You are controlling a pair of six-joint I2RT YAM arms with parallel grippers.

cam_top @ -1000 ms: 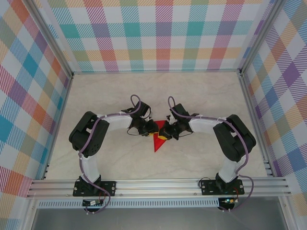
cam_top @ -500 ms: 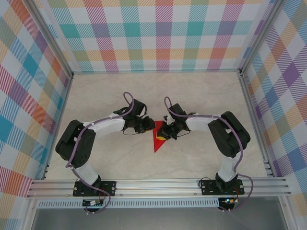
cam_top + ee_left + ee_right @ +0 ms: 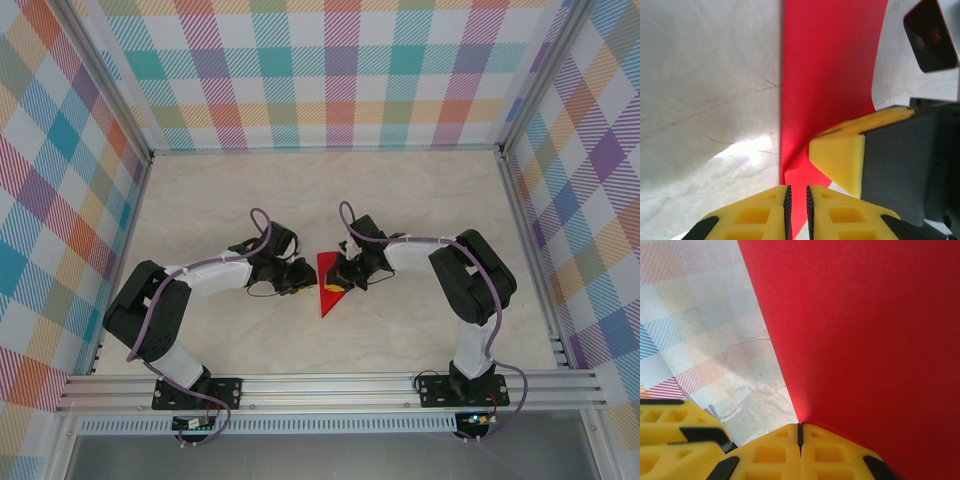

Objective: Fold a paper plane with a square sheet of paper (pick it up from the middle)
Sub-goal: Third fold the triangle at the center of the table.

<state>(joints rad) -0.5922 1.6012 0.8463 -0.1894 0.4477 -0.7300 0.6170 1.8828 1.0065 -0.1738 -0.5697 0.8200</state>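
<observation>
left gripper (image 3: 306, 279) centre-left, jaws nearly together at the red left edge; grip cannot tell | paper plane (image 3: 324, 298) mid-frame between claws; long axis up-down, tip toward bottom | right gripper (image 3: 340, 279) pinching its right side; arms equally near

Your paper (image 3: 327, 285) is thin, matt and smooth red. Under the paper, the table (image 3: 420, 200) looks like smooth pale marble with a faint sheen. By the paper, the left gripper (image 3: 797, 189) has matt yellow plastic fingers (image 3: 755, 217) with ribbed black pads (image 3: 788, 200).
</observation>
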